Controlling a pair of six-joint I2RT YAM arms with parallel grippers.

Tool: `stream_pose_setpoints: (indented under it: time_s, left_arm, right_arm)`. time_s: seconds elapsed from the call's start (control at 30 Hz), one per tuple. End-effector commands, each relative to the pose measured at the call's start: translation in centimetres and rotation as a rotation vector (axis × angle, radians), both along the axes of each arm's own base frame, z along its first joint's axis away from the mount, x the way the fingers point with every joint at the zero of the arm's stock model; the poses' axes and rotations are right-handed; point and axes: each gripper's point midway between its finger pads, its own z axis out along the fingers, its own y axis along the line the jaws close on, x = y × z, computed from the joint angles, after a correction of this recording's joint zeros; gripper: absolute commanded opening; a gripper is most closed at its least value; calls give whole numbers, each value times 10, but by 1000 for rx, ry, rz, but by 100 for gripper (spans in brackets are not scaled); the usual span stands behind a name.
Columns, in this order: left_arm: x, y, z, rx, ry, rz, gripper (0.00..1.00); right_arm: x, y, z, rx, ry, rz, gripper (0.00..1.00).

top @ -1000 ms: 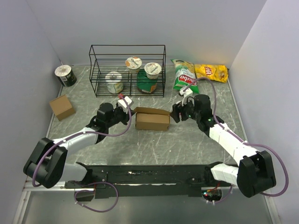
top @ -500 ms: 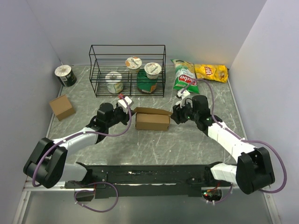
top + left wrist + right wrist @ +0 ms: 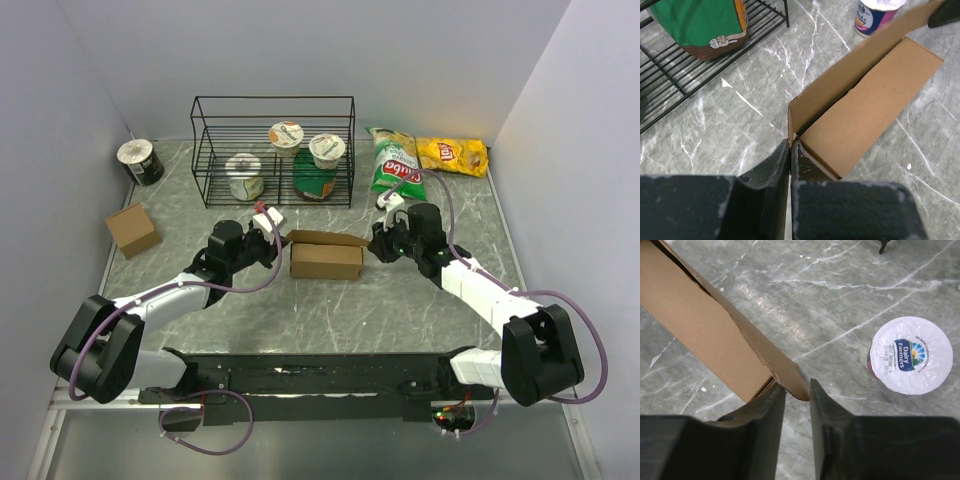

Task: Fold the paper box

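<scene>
Clenching left tool (image 3: 790, 145) on left end flap of box (image 3: 325, 262). Straddling long top flap's right corner with right tool (image 3: 796, 385), closing, fingers nearly shut, cardboard tip between them. Showing box lying lengthwise at middle of counter (image 3: 400, 300), between both tools, long top flap standing open. Listing farther back: small box (image 3: 133, 229) at left; wire rack (image 3: 272, 98) carrying three cups (image 3: 286, 135) and green bag (image 3: 316, 185); can (image 3: 140, 162) in far left corner; two chip bags (image 3: 395, 162) at far right.
</scene>
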Motion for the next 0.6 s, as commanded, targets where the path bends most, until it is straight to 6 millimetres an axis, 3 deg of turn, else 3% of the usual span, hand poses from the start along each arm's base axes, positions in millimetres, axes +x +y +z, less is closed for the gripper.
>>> stream_pose_setpoints:
  time_s: [0.0,0.27,0.57]
  left_arm:
    - [3,-8,17,-13,-43,-29,9]
    - [2,-8,18,-9,-48,-8,9]
    - [2,-6,17,-6,-54,34,8]
  right_arm:
    - [10,9,21,29,-79,20,24]
    - [3,28,21,29,-75,60,1]
    - [4,42,20,-38,-32,-76,0]
